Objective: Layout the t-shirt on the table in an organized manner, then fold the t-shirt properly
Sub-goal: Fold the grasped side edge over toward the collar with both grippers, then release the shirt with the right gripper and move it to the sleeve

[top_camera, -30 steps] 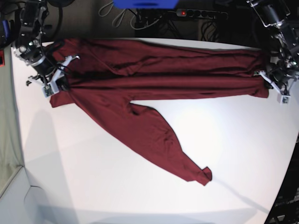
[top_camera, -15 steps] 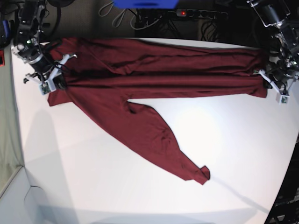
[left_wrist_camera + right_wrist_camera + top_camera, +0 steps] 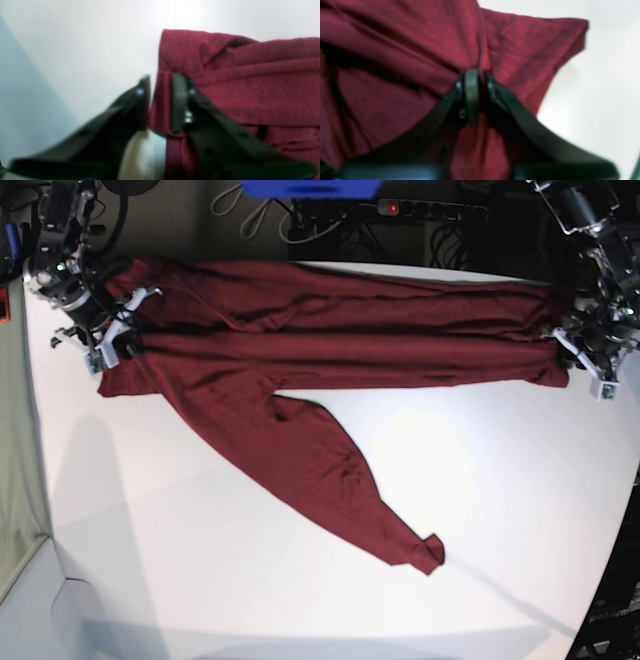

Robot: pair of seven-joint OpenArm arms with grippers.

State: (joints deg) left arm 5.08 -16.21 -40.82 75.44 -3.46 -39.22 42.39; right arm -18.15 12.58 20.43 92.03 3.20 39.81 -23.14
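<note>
T-shirt (image 3: 300,360), dark red and plain, lies stretched in a long band on the white table (image 3: 480,510), going from one gripper across to the other. It is bunched into long folds. One long part of it runs away from the band in a slant and ends in a small curled tip well away from both grippers, out on the bare table.

The left gripper (image 3: 160,100) is at one end of the band. Its two black jaws stand a little apart. A thin fold of the red cloth sits in the gap between them. One jaw lies on the cloth and the other is over the white table just beside the cloth's edge. I cannot tell if the jaws are squeezing the fold or have let it go. Past the jaws, the corner of the cloth is folded over on itself.

The right gripper (image 3: 476,97) is at the other end of the band. Its jaws are very close, with only a thin gap. Red cloth gathers into a pinched ridge right at the tips, and more cloth hangs below them. The picture is blurry, so I cannot tell if the cloth is held tight. Off to one side of these jaws, a pointed corner of the t-shirt sticks out over the white table.
</note>
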